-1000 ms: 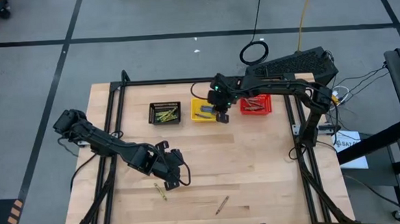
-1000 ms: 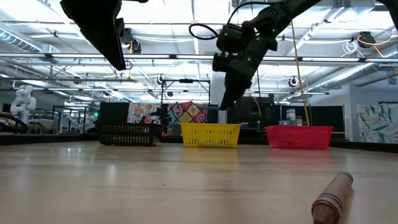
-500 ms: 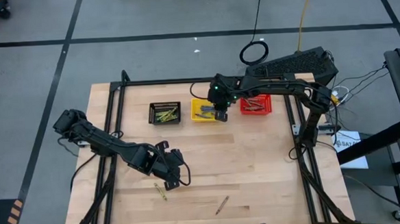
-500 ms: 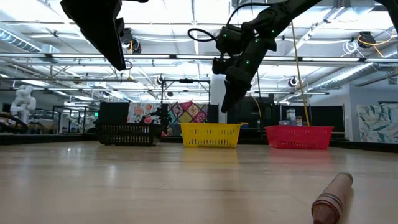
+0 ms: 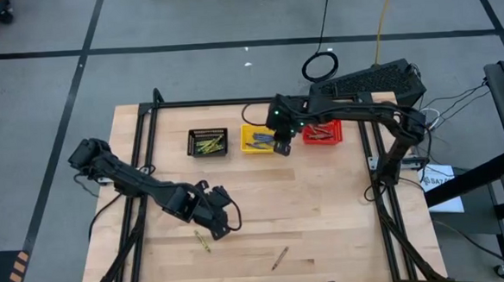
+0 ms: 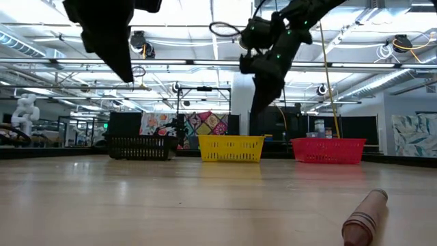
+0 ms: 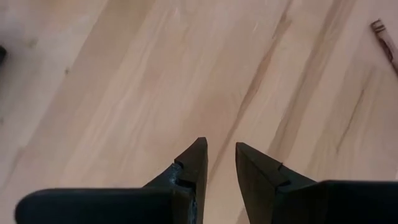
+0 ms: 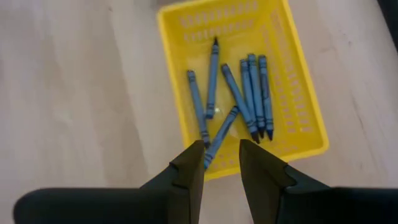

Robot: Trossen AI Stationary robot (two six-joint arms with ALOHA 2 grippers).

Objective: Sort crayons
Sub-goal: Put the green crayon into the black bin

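**Two crayons left on the table, the rest sorted**

Nearest me, along the front edge of the table (image 5: 343,231), I see a brownish-red crayon (image 5: 279,259) and, a little further in, an olive-yellow crayon (image 5: 203,240). Both lie loose on the wood, unsorted. My left gripper (image 5: 224,222) hangs well above bare wood near the olive-yellow one, its fingers parted with nothing between them. Along the far edge stand three baskets: the black basket (image 5: 207,142) holds olive-yellow crayons, the yellow basket (image 5: 257,139) blue crayons (image 8: 233,99), the red basket (image 5: 322,132) brownish-red ones. My right gripper (image 5: 281,145) hovers over the yellow basket's near rim, fingers apart and empty. I judge the sort nearly finished.
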